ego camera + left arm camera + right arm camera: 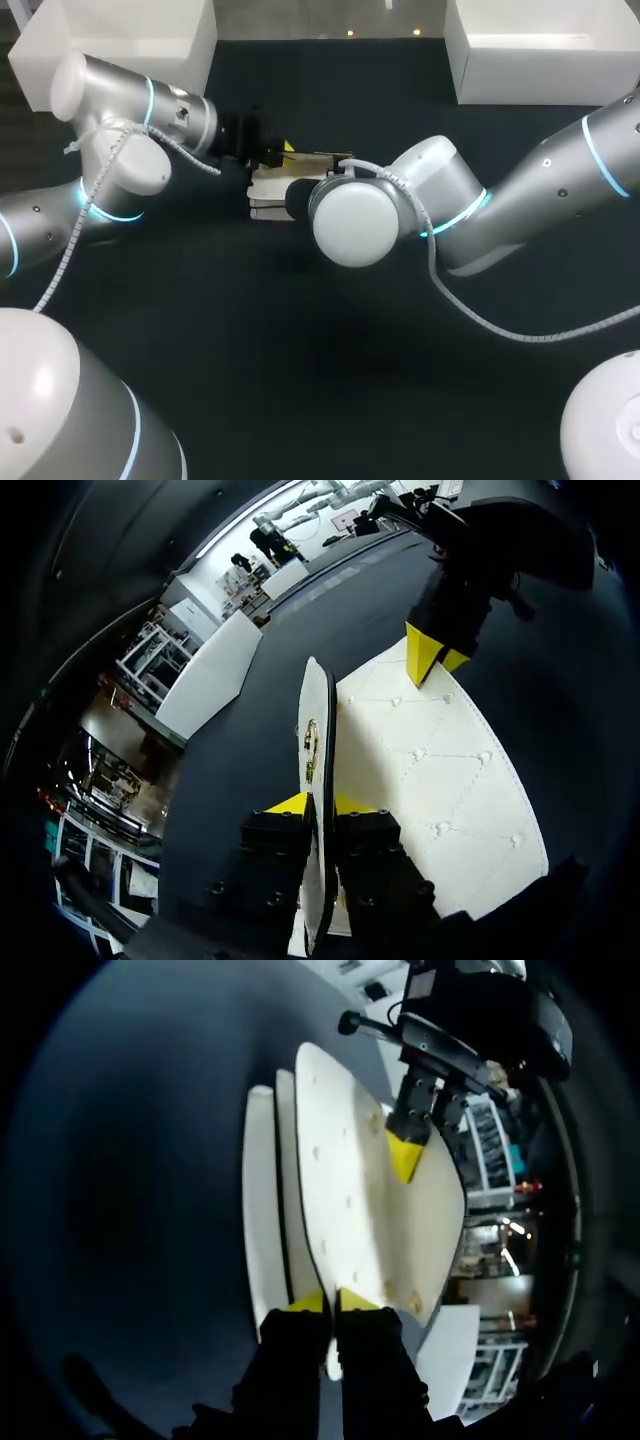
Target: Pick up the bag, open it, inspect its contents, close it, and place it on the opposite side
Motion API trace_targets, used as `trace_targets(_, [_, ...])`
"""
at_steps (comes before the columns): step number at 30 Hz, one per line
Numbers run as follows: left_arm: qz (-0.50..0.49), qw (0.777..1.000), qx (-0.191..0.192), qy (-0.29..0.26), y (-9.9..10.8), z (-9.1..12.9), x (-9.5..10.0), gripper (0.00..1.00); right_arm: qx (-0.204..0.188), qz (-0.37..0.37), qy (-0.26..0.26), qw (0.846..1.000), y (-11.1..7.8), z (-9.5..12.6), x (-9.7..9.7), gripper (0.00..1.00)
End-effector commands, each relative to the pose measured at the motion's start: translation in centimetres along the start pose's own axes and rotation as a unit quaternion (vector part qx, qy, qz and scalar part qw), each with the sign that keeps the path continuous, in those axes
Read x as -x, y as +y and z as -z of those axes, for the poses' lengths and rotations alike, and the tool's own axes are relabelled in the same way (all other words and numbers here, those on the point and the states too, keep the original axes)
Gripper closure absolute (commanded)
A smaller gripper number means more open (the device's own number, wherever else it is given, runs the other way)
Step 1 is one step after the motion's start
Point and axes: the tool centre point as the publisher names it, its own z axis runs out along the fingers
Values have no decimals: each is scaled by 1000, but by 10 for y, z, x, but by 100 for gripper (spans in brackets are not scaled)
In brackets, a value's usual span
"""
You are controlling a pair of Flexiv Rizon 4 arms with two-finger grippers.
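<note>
- Seeing a white quilted bag (275, 190) lying mid-table on the dark table (300, 380), between our two arms. It has diamond stitching with small studs at the crossings, rounded corners and thin stiff panels.
- One flap (316, 720) stands on edge. It is very thin, with a gold clasp (311, 742) on its face.
- Our left gripper (318, 808) has its fingers nearly together, pinching that flap's edge from both sides.
- Our right gripper (330, 1302) is also narrow, with both yellow tips clamped on a white panel's edge at the bag's opposite end.
- In each wrist view, the other gripper's yellow tips show at the bag's far edge.
- A left white box (120, 40) and a right white box (540, 45) sit at the far corners, well apart from the bag.
- In the head view, our right wrist joint (355, 220) covers the bag's right part and that gripper's fingers.
</note>
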Motion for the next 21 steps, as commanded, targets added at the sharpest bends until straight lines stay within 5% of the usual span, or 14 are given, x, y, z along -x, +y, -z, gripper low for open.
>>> trace_targets(1, [0,1000,0,-13,-2,3,2,56,-1,0,-2,1000,1,-3,1,100])
trace_targets(14, [14,1000,-11,-9,6,3,26,78,-1,0,-2,1000,1,-3,1,100])
trace_targets(18, [6,1000,-17,-12,3,6,24,100,-1,0,-2,1000,1,-3,1,100])
trace_targets(21, [-9,1000,-14,-17,2,6,16,100,-1,0,-2,1000,1,-3,1,100])
